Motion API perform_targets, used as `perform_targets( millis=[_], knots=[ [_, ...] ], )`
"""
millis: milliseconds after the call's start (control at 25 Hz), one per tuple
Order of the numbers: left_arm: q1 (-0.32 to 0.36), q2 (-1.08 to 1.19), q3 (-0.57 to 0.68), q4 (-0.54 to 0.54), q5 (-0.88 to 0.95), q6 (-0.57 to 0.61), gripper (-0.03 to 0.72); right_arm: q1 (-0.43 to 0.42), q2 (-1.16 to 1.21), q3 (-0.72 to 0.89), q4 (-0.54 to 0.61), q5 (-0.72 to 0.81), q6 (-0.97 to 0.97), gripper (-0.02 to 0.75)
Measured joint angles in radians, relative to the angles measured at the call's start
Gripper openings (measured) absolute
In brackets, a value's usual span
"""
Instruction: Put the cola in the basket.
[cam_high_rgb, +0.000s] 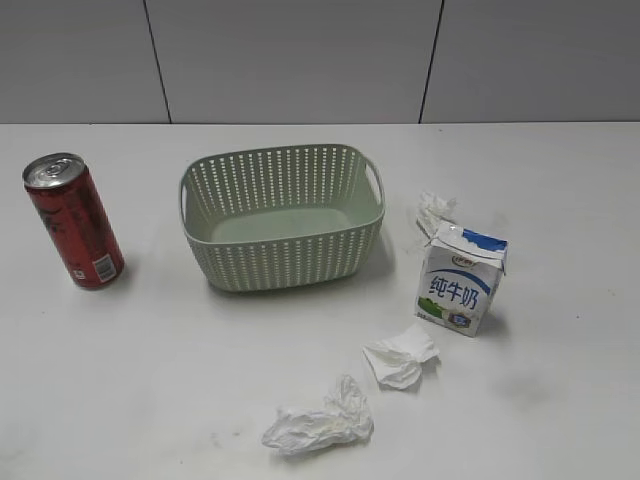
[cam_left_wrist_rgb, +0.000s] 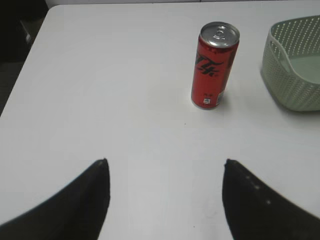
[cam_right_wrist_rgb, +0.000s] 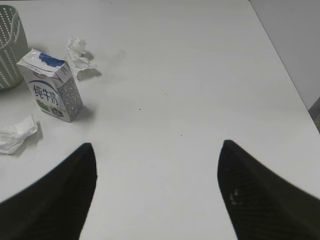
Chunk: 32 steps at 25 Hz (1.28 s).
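The white bench (cam_high_rgb: 560, 200) carries the cola (cam_high_rgb: 73, 220), the basket (cam_high_rgb: 282, 216), a milk carton (cam_high_rgb: 461, 279) and three crumpled tissues (cam_high_rgb: 318, 424), all apart.

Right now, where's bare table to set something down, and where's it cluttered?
Free: the patch between the cola and the basket, the front-left corner below the cola, and the far right beyond the milk carton. Crowded: front right of the basket, where three tissue wads ring the carton.

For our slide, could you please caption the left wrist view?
Open left gripper faces the upright cola on the white table, basket at right.
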Motion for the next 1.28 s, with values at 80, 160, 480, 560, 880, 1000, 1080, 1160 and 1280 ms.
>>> perform_targets(
  millis=[80, 160, 480, 560, 880, 1000, 1080, 1160, 1280],
  knots=[
    [0.000, 0.064, -0.033, -0.008, -0.001, 0.008, 0.536, 0.000, 0.000, 0.000, 0.000, 0.000, 0.000, 0.571],
    [0.000, 0.129, -0.068, -0.021, 0.000, 0.014, 0.536, 0.000, 0.000, 0.000, 0.000, 0.000, 0.000, 0.571],
    [0.000, 0.441, -0.292, -0.174, 0.003, 0.113, 0.536, 0.000, 0.000, 0.000, 0.000, 0.000, 0.000, 0.571],
    [0.000, 0.521, -0.355, -0.250, 0.005, 0.166, 0.536, 0.000, 0.000, 0.000, 0.000, 0.000, 0.000, 0.571],
    [-0.013, 0.838, -0.558, -0.367, 0.012, 0.320, 0.536, 0.000, 0.000, 0.000, 0.000, 0.000, 0.000, 0.571],
    [-0.056, 0.966, -0.632, -0.341, 0.045, 0.333, 0.536, 0.000, 0.000, 0.000, 0.000, 0.000, 0.000, 0.571],
    [-0.094, 1.054, -0.686, -0.302, 0.072, 0.336, 0.540, 0.000, 0.000, 0.000, 0.000, 0.000, 0.000, 0.571],
    [-0.131, 1.127, -0.732, -0.253, 0.089, 0.337, 0.553, 0.000, 0.000, 0.000, 0.000, 0.000, 0.000, 0.571],
    [-0.151, 1.224, -0.787, -0.182, 0.094, 0.316, 0.580, 0.000, 0.000, 0.000, 0.000, 0.000, 0.000, 0.571]
  ],
)
